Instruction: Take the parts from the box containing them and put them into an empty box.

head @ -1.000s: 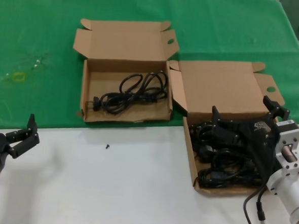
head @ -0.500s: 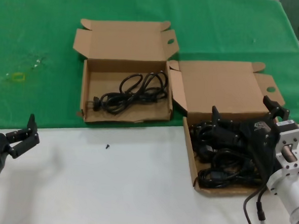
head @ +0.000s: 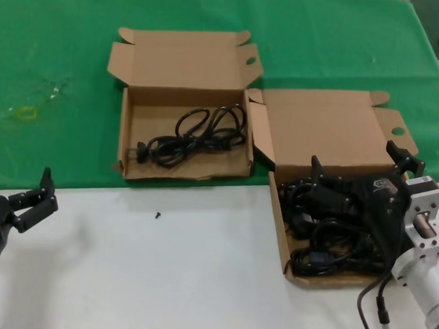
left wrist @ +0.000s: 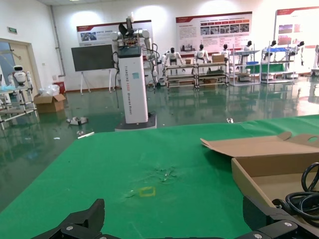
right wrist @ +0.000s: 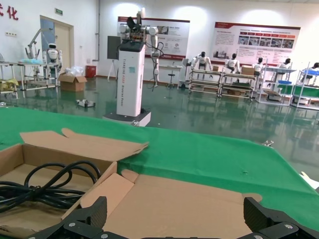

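The box containing them (head: pixel 284 235) stands at the right, lid (head: pixel 326 126) open, full of several coiled black cords (head: pixel 326 242). My right gripper (head: pixel 357 164) hovers low over its far part, open and empty; in the right wrist view (right wrist: pixel 177 221) its jaws stand wide above the lid (right wrist: pixel 184 199). The other box (head: pixel 189 170) stands at the left on the green cloth and holds one cord (head: pixel 191 137), also seen in the right wrist view (right wrist: pixel 45 186) and the left wrist view (left wrist: pixel 305 198). My left gripper (head: pixel 42 196) is parked open at the table's front left.
Green cloth (head: pixel 62 50) covers the far half of the table; the near half is white (head: pixel 160 280). A small black screw (head: pixel 157 215) lies on the white part. A yellow tape mark (head: pixel 27 112) is on the cloth at far left.
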{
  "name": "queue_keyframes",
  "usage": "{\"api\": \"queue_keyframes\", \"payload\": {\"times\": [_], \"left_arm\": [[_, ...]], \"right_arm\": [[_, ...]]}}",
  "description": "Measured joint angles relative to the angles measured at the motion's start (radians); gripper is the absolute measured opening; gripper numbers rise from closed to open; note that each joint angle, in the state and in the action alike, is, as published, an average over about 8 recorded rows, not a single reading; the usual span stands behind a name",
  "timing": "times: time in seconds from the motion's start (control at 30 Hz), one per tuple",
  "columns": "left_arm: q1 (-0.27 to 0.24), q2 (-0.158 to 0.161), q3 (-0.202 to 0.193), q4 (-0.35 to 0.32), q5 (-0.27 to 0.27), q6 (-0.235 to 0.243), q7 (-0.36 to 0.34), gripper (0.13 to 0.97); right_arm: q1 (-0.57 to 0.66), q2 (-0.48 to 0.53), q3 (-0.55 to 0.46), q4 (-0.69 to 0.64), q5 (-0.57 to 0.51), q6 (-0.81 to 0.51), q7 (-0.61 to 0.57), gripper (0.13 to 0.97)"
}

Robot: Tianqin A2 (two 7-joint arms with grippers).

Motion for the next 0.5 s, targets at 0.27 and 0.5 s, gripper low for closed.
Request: {"api": "queue_keyframes", "payload": {"times": [0.27,0.5], "left_arm": [[0.000,0.000,0.000,0.000,0.000,0.000,0.000,0.966],[0.000,0.000,0.000,0.000,0.000,0.000,0.000,0.966]], "right_arm": [[0.000,0.000,0.000,0.000,0.000,0.000,0.000,0.966],[0.000,0.000,0.000,0.000,0.000,0.000,0.000,0.966]]}}
